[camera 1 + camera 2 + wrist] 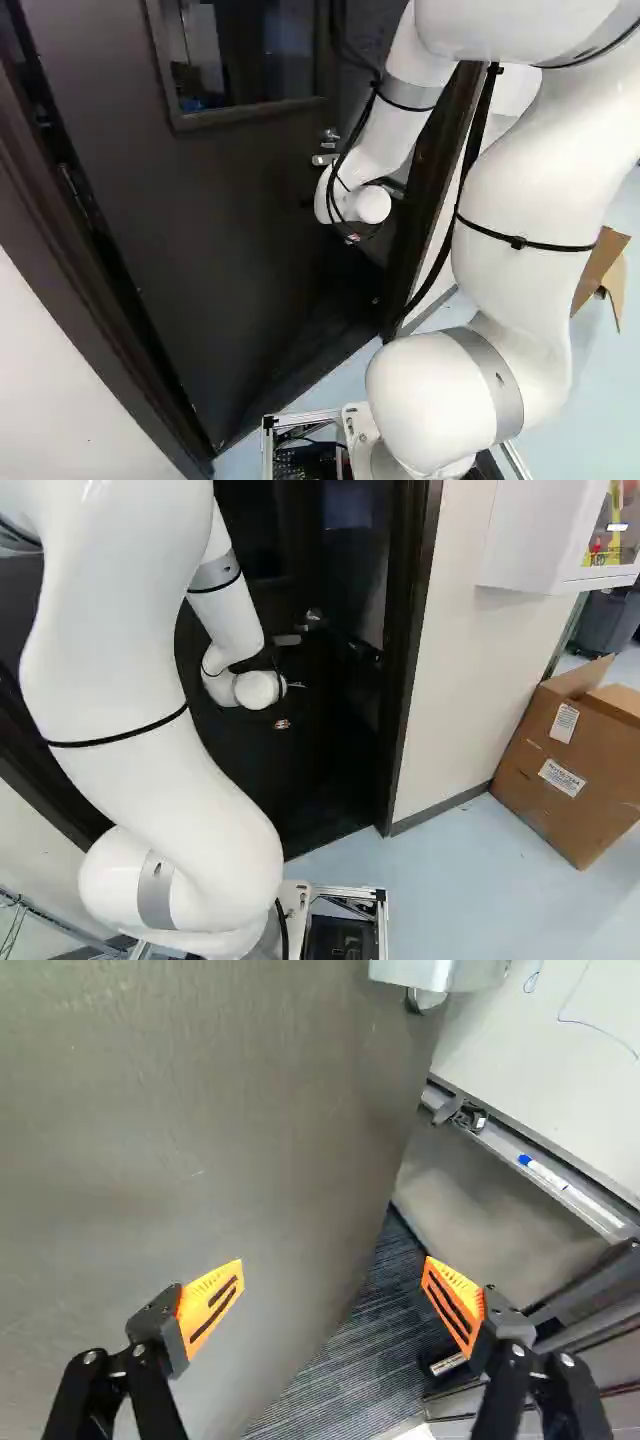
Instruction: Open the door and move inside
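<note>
The hand (334, 1268) is hanging spread by the right edge of the ajar door (200, 260). It should be pushing steadily inward, keeping clear of the right frame (404, 680).

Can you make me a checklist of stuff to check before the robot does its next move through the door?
1. Gripper open and holding nothing: ok, its fingers stand wide apart with nothing gripped.
2. Door unlatched: ok, carpet shows past its edge in the wrist view.
3. Door open wide enough for the base: not ok, I think. It looks only partly open, so pushing it further seems wise first.
4. Floor behind the door free: cannot tell, the door hides most of it.
5. Cardboard box out of the doorway: ok, it sits by the wall, beyond the door frame.
</note>
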Controlling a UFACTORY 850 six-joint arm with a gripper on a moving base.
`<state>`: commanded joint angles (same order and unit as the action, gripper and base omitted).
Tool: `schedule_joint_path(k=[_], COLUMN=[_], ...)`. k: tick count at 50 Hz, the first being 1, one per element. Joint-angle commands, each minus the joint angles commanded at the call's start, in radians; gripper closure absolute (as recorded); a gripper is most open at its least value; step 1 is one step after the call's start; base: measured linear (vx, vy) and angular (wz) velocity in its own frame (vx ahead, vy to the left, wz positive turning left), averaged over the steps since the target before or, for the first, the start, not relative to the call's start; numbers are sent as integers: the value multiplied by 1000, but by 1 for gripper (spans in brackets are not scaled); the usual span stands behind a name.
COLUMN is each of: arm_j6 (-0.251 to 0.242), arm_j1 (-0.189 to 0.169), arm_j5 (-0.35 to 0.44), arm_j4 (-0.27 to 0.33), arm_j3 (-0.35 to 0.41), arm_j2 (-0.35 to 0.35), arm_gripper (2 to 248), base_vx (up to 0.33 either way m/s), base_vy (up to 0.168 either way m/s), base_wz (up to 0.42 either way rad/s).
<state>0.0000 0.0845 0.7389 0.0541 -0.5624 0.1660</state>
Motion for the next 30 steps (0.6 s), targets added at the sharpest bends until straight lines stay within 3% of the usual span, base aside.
schedule_joint_path(k=[30], arm_j6=[0], arm_j1=[65], arm_j5=[0], arm_j4=[0], arm_j3=[-29], arm_j2=[25], arm_gripper=[3], base_vx=[0], base_vy=[0], base_wz=[0])
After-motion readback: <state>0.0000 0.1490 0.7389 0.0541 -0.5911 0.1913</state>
